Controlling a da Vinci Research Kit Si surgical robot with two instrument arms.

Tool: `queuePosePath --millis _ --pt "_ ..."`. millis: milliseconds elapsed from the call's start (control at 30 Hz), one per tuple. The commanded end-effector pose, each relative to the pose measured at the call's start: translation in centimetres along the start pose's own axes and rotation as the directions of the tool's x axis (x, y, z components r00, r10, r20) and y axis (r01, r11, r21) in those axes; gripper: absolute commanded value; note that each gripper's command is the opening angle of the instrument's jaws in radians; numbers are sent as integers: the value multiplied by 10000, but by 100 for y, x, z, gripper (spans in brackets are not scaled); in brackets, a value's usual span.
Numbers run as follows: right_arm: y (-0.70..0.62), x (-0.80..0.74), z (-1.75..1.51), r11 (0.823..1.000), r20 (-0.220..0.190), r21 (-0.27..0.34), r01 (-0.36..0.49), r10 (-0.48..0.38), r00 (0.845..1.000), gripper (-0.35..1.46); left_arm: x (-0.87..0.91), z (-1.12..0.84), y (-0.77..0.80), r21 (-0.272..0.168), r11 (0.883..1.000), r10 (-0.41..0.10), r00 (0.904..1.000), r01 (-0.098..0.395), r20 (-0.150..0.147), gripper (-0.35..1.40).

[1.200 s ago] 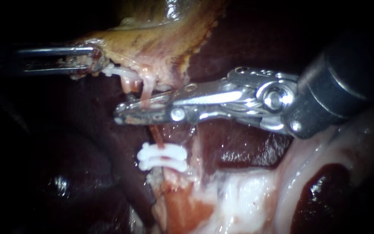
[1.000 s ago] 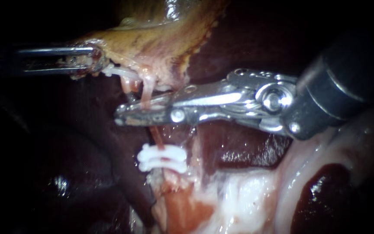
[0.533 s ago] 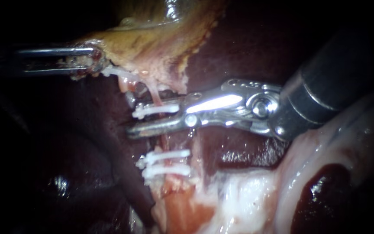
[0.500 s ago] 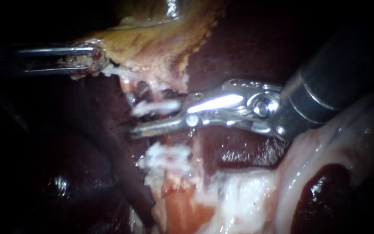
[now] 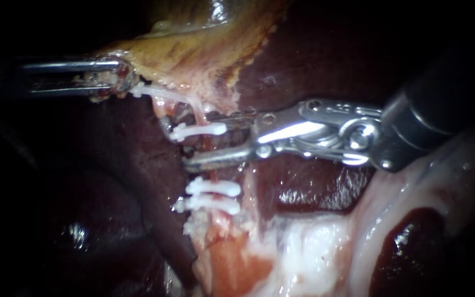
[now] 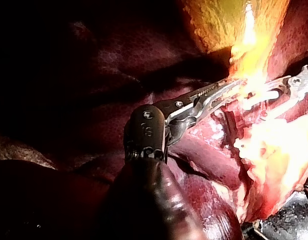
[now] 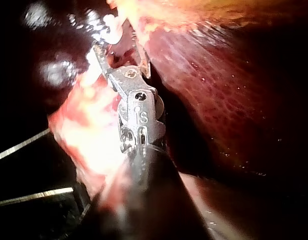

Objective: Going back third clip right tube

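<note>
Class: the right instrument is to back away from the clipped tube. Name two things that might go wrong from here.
1. The right instrument stands open around the upper clip. If it is pulled back crooked, it may snag that clip and tug the thin tube.
2. The left instrument grips the gallbladder edge, which stretches the tube. A harder pull might tear the tube near the lower clips.

Surgical lab: liver (image 5: pixel 314 66), gallbladder (image 5: pixel 193 60), white clips (image 5: pixel 213 188) on tube (image 5: pixel 214 176).
</note>
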Motion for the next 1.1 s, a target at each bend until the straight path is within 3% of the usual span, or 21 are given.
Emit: queuePosePath --millis 33,133,367,600,967,1100 --pt "-6 -1 -12 9998 -11 -115 152 -152 9999 50 0 0 0 -11 10000 -2 10000 2 -1 -35" --pt "-16 -6 -37 9977 -3 -317 598 -599 9982 50 0 0 0 -8 10000 -3 10000 3 -3 -35" --pt "-32 -16 -82 9934 38 -101 1144 -1144 9934 50 0 2 0 1 10000 -1 10000 1 -8 -35" --pt "-30 -14 -106 9918 26 -16 1280 -1280 9918 50 -8 12 0 -14 10000 46 10000 -47 -16 -35" --pt "-31 -14 -115 9902 21 28 1395 -1395 9902 50 -33 61 -16 -97 9997 213 9997 -212 131 -35" --pt "-31 -14 -115 9902 21 32 1396 -1396 9902 50 -41 70 -20 -85 9996 268 9994 -266 212 -35"
